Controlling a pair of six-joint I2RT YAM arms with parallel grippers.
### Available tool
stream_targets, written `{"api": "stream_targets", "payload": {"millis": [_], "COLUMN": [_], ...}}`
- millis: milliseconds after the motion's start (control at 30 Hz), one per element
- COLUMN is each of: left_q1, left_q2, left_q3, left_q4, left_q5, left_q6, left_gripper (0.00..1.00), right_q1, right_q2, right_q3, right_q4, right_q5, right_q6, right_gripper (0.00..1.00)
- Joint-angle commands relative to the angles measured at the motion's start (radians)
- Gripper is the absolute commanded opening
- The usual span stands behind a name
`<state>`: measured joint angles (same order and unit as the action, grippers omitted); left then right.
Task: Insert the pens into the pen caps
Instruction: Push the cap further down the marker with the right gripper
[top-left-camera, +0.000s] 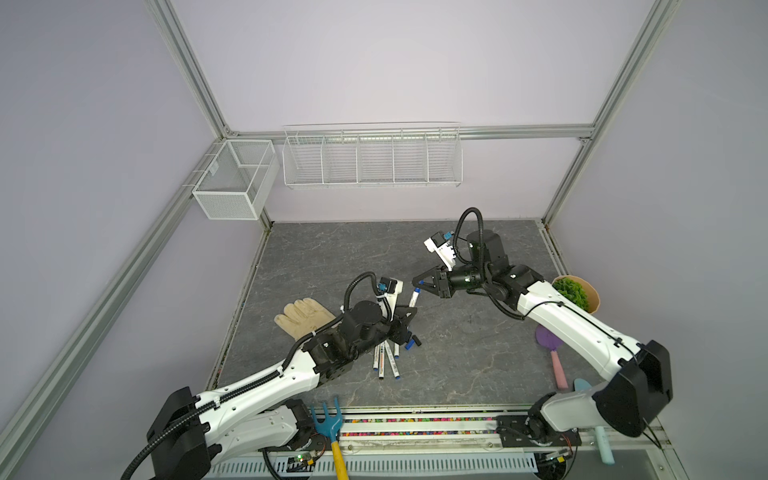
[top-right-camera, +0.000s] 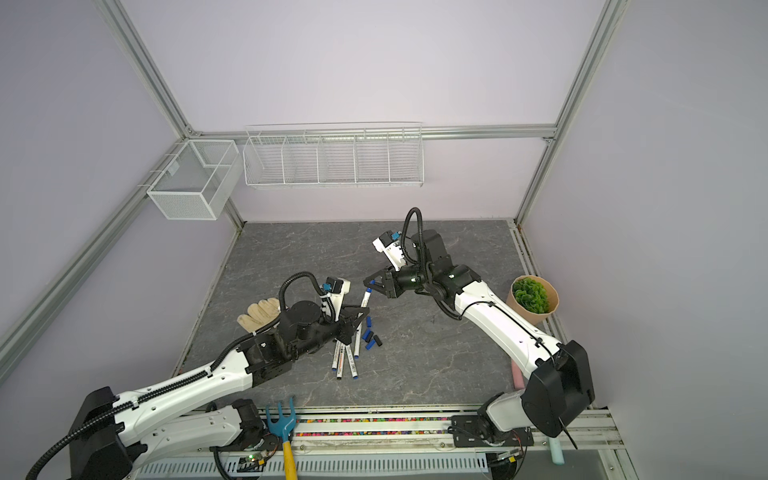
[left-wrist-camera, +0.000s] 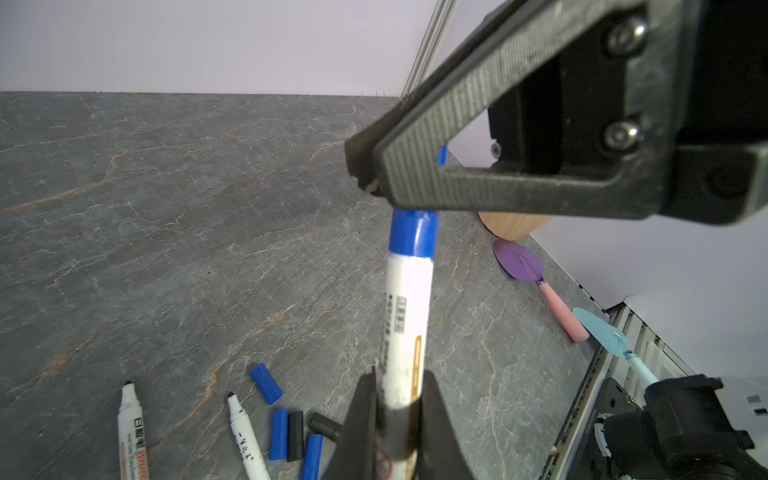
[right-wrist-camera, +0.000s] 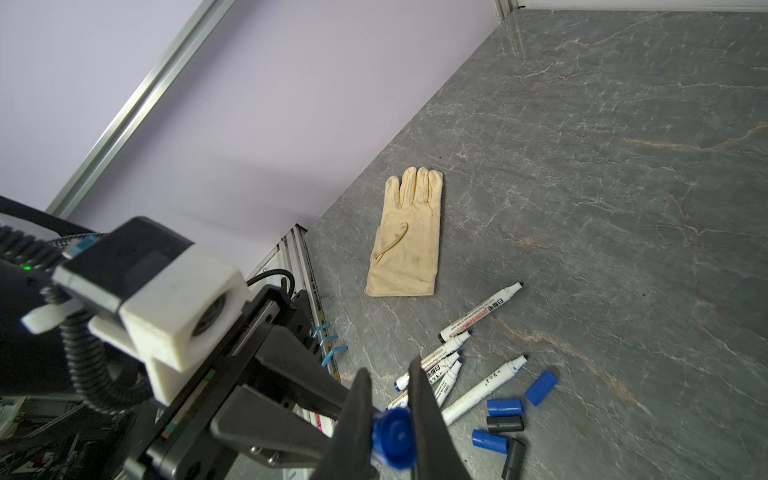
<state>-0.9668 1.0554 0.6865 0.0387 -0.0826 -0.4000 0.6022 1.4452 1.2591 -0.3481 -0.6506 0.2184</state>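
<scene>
Over table (top-left-camera: 478, 353): left gripper (left-wrist-camera: 399, 411) clamped pen (left-wrist-camera: 409, 316), right gripper (right-wrist-camera: 388, 374) pinched blue cap (right-wrist-camera: 395, 432); off-axis push risked jamming.

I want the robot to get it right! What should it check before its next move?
1. Left gripper shut on the white-barrelled marker pen: ok.
2. Right gripper shut on the short blue plastic cap: ok.
3. Cap sitting on the pen's end, in line: ok.
4. Cap pushed fully home: cannot tell.
5. Every pen capped: not ok; five loose caps and bare-tipped pens lie on the grey stone-patterned table.
</scene>
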Motion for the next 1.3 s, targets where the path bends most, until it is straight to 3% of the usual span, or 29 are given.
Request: {"api": "stream_targets", "payload": {"millis": [0,167,433,700,1033,1267], "left_q1": [0.074,0.080,0.084,0.189,0.264,0.264], "left_q2": [-0.005,0.028,0.042,0.015,0.009,0.017], "left_q3": [0.096,0.137,0.134,0.058,0.098,0.127], "left_q4": [0.251,0.251,0.286,0.464,0.413,0.318], "left_q5": [-0.297,-0.298,-0.274,-0.112,-0.060,-0.013], "left_q6": [-0.115,-0.084,-0.096,-0.204,-0.157,-0.126], "left_gripper": [0.00,0.00,0.00,0.00,0.00,0.00], "right_q1": [0.089,0.132,0.004,0.029,0.041,-0.024], "right_q2": [0.047,0.033,-0.022,-0.010,-0.035,-0.068], "right_q3": [-0.035,-0.053,-0.073,-0.074,-0.093,-0.103], "right_q4": [-0.431,-0.424,-0.293,-0.347,-0.348,-0.247], "right_q5": [0.054,0.060,-0.060,-0.052,-0.203,-0.249], "right_q6": [-0.158,-0.164,-0.036,-0.082,-0.099,-0.019], "right_gripper": [0.11,0.11,0.11,0.12,0.12,0.12]}}
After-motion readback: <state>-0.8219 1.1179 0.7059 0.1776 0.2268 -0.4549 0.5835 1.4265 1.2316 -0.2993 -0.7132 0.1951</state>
